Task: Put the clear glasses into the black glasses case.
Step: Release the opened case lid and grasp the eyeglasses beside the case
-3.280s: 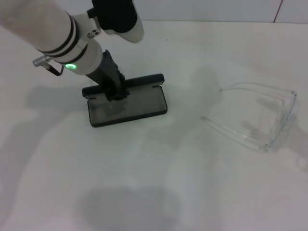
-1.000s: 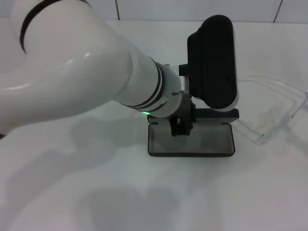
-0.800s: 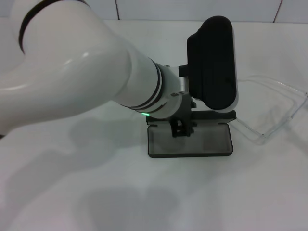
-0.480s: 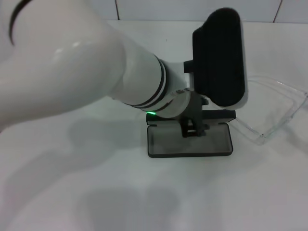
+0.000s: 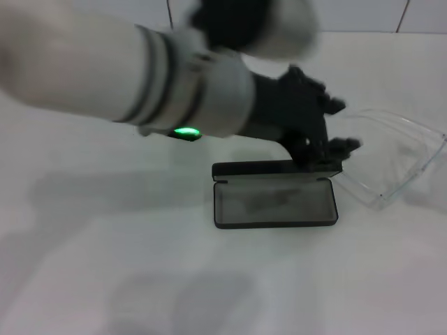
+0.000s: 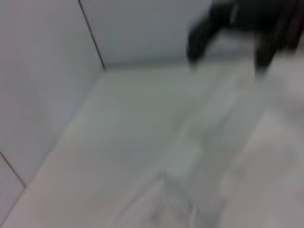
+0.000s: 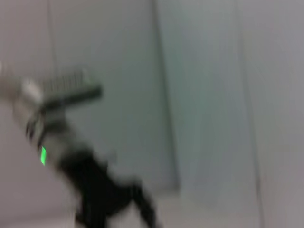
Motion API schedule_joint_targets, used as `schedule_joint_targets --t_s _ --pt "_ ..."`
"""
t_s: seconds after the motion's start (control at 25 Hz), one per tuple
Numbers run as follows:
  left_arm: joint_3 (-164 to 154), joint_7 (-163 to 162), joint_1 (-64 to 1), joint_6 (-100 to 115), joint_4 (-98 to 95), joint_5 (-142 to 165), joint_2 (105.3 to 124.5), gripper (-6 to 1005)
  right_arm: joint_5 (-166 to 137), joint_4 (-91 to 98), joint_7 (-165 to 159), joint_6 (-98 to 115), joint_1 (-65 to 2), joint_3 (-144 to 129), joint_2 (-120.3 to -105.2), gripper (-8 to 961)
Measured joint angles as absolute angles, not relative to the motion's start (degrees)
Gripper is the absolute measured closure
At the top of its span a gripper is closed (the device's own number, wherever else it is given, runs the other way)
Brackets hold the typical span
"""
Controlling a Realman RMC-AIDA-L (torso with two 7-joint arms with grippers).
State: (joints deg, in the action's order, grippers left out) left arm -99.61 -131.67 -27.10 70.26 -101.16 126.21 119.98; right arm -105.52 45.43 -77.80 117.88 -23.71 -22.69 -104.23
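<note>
The black glasses case lies open on the white table, its grey lining up and its lid flat along the far side. Just right of it lie the clear glasses, arms pointing left toward the case. My left arm reaches in from the left. Its gripper hangs open above the case's far right corner, at the near end of the glasses, with nothing between its fingers. In the left wrist view two dark fingertips stand apart over the blurred table. My right gripper is out of view.
White table all around, with a tiled wall at the far edge. The right wrist view shows only my left arm far off against the wall.
The left gripper dragged the open case rightward to beside the glasses, then lifted off it and swung right toward the glasses, fingers now spread. The case has stayed put for the last half second.
</note>
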Motion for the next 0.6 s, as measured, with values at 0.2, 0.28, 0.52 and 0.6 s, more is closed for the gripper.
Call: schedule_joint_targets --t_s 0.2,0.28,0.52,0.6 --pt "-86.7 -117.56 -16.86 70.96 -99.34 100.38 119.87 519 -118.81 54.5 -85.11 118.31 -31.15 -32.79 -100.72 181" --pt "-82.08 -113.01 -14.24 72.34 -96.27 92.14 119.83 519 -124.79 56.14 -86.74 118.49 -35.1 -36.75 -99.86 188" --pt "-76.59 -105.63 -12.29 75.44 -85.26 84.84 119.8 522 -136.99 59.55 -88.11 119.49 -43.96 -46.16 -99.27 242" --pt "-76.37 -102.5 -11.11 76.17 -82.3 83.2 119.81 524 -141.04 61.04 -88.53 119.56 -47.21 -49.79 -100.39 260"
